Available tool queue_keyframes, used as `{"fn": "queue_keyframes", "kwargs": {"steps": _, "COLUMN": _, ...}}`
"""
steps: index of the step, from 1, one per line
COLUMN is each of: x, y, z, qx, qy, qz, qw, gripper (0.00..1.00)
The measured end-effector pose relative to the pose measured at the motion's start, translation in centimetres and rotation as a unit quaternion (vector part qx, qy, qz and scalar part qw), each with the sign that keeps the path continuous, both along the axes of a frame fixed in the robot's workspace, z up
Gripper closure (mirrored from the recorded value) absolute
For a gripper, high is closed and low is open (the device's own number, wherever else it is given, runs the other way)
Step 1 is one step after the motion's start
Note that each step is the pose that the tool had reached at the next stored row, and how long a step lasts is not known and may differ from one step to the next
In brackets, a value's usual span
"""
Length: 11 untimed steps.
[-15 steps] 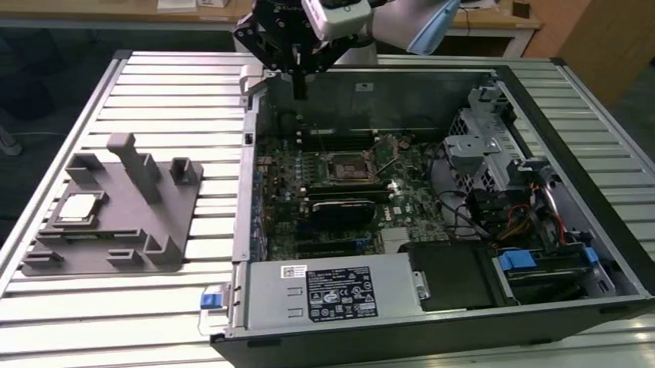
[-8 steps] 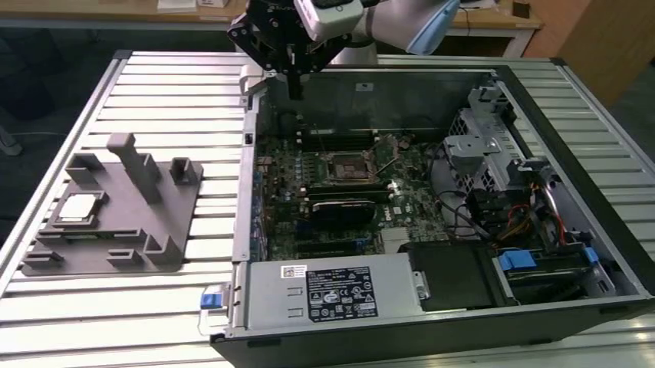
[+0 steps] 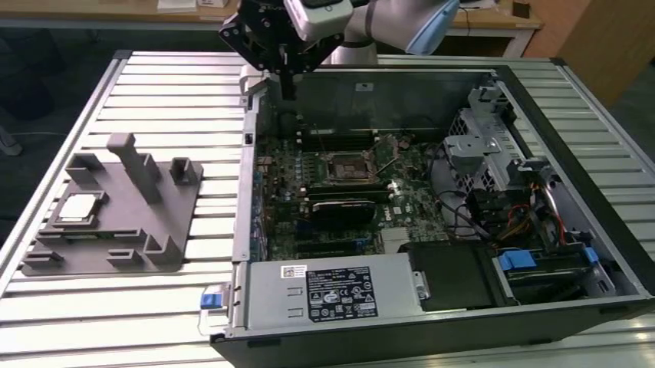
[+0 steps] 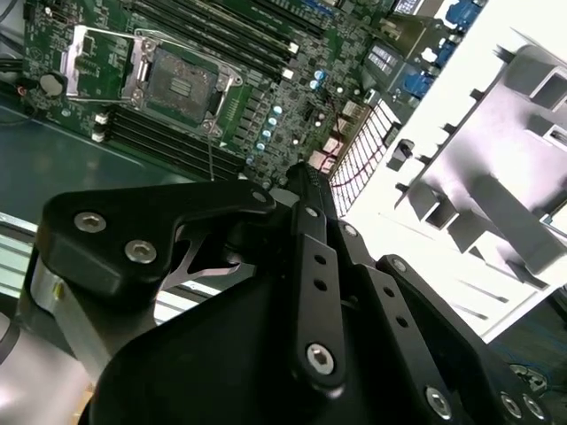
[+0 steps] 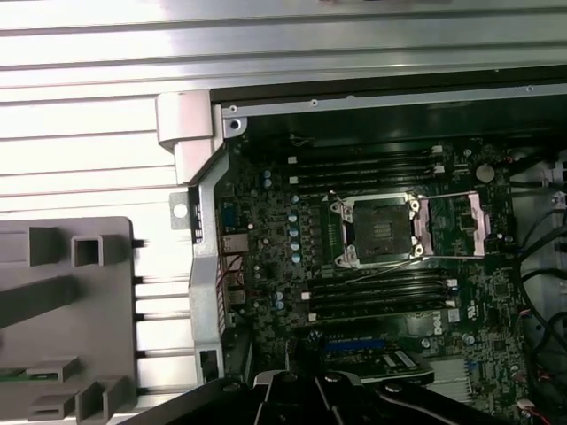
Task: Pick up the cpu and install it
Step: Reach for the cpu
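Silvery-grey square cpu point(image 3: 78, 208) is lying middle-left in the exterior view, on a grey plastic fixture block point(image 3: 153, 222) over a silver slatted metal table point(image 3: 174, 84). Black gripper point(image 3: 290, 96) is hanging top centre, fingers together, gripping nothing; the frame is cutting off a wooden desk point(image 3: 123, 11) behind.

a robotics lab: open computer case point(image 3: 409, 92) on a slatted metal table point(image 3: 174, 100) under a robot arm point(image 3: 404, 23).

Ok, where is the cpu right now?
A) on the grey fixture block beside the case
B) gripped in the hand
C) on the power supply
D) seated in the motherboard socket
A: the cpu lies on the grey fixture block at the exterior view's left, outside the case; the motherboard socket is empty, and the hand hangs above the case's edge.
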<state>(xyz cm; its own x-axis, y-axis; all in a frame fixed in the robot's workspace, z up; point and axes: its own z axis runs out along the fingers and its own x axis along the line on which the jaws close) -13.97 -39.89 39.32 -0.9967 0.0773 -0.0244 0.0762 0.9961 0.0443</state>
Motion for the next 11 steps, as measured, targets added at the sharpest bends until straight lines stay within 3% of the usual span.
{"fn": "queue_keyframes", "kwargs": {"steps": 11, "x": -1.4, "y": 0.00, "z": -0.02, "qx": 0.0000, "qy": 0.0000, "qz": -0.002, "qw": 1.0000, "gripper": 0.89}}
